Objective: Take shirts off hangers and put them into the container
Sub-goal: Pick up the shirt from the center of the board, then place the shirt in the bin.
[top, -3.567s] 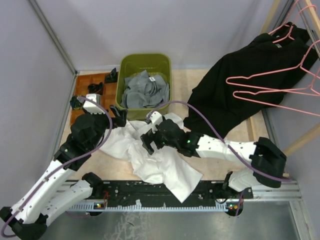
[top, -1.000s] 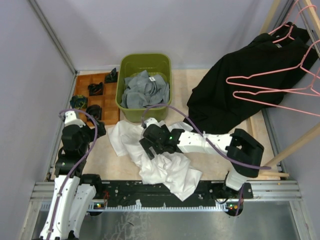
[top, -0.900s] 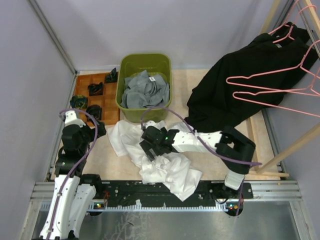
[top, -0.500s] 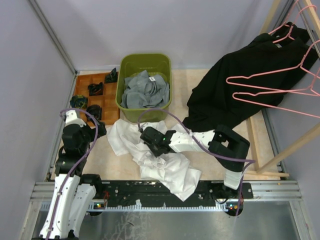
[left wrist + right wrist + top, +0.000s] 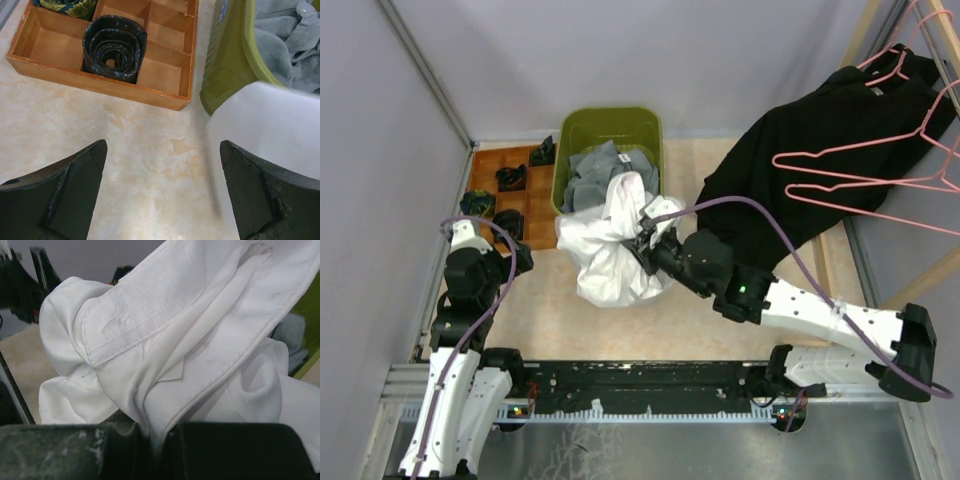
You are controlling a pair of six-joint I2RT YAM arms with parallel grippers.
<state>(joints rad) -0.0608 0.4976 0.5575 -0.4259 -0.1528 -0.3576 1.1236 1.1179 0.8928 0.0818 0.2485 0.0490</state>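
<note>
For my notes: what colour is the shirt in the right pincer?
The shirt is white; clearest in right wrist view.

Two white-and-black robot arms are mounted at the near edge of the table (image 5: pixel 560 325). The left arm (image 5: pixel 455 330) stands folded at the near left, elbow low and forearm rising toward the far side. Its wrist tips the left hand (image 5: pixel 162 190) down toward the table. That hand's two dark fingers (image 5: pixel 65 192) are spread wide apart, with nothing between them. The right arm (image 5: pixel 800 310) stretches from its base at the near right, reaching left and far across the middle. The right hand (image 5: pixel 645 243) is raised above the table, its jaws pressed together on a fold of the white shirt (image 5: pixel 165 340), which hangs bunched from it.
</note>
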